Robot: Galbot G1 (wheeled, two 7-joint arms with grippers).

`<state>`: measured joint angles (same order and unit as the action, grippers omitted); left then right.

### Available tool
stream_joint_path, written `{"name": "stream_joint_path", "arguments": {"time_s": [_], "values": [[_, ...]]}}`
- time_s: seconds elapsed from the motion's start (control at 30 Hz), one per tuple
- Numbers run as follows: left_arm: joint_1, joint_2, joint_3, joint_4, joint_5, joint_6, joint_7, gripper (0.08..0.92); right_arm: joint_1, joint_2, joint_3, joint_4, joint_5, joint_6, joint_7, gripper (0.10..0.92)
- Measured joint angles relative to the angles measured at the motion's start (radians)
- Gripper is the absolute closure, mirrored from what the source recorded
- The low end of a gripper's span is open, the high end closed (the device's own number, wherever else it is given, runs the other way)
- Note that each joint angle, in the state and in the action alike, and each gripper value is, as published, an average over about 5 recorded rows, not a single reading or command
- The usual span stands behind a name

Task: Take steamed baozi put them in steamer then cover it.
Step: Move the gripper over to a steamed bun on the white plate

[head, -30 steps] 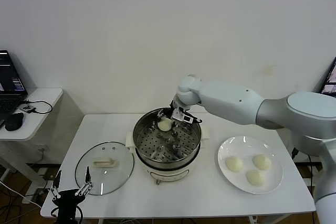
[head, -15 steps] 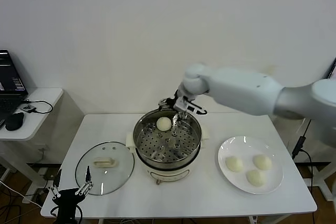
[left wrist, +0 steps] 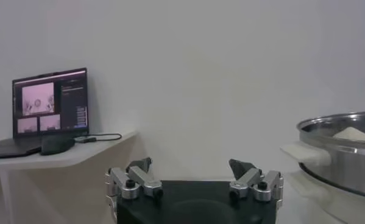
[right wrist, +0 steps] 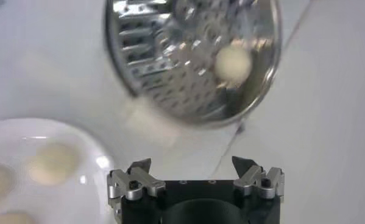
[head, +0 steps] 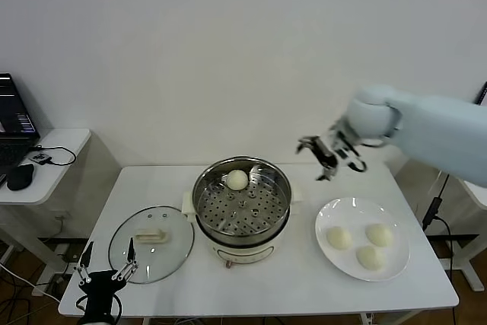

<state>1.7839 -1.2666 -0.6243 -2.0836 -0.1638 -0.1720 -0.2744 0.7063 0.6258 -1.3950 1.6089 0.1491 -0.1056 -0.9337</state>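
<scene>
From the head view, the right claw [head: 329, 159] hangs in the air with its fingers spread wide and nothing between them, above the desk [head: 304, 283] in the gap between the steamer [head: 242, 202] and the white plate [head: 362, 265]. One baozi [head: 237, 180] sits on the perforated tray at the steamer's far side. Three more baozi [head: 338, 237] wait on the plate, and that is the relation that counts: they lie nearer the robot than the claw, lower, and a little to its right. My read is that the next reach goes down and toward the robot's body. The right arm is far the closer one. The cover [head: 151, 243] lies flat on the desk to the steamer's left, handle up. The left claw [head: 106, 274] is parked low at the desk's near left corner, fingers apart.

In the left wrist view, the left claw [left wrist: 194, 182] shows both fingers well separated and empty. The steamer [left wrist: 340, 152] stands off to one side with the baozi [left wrist: 353, 133] peeking over its rim. A laptop [left wrist: 48, 103] sits on a side table beyond.

In the right wrist view, the right claw [right wrist: 196, 179] is wide open, holding nothing. The steamer [right wrist: 191, 58] with its single baozi [right wrist: 232, 64] lies ahead, and the plate [right wrist: 78, 182] with its baozi [right wrist: 53, 163] sits close beside the claw.
</scene>
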Motion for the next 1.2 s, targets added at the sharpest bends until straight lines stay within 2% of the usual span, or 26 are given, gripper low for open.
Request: {"name": "stream_joint_path", "arguments": {"time_s": [0.2,0.43,1.2], "values": [[-0.001,0.0,-0.003,-0.001,0.001,0.002,0.001,0.177,-0.077,-0.128,0.018,0.056,-0.032,-0.057,0.008,0.203],[0.006,-0.005,-0.008,-0.003,0.003,0.002,0.002,0.177,-0.237,-0.19,0.104,0.065,-0.078,-0.094,0.021,0.203],[0.01,-0.022,-0.013,0.004,0.01,0.002,0.002,0.177,-0.652,-0.123,0.368,-0.103,-0.196,-0.108,0.049,0.209]]}}
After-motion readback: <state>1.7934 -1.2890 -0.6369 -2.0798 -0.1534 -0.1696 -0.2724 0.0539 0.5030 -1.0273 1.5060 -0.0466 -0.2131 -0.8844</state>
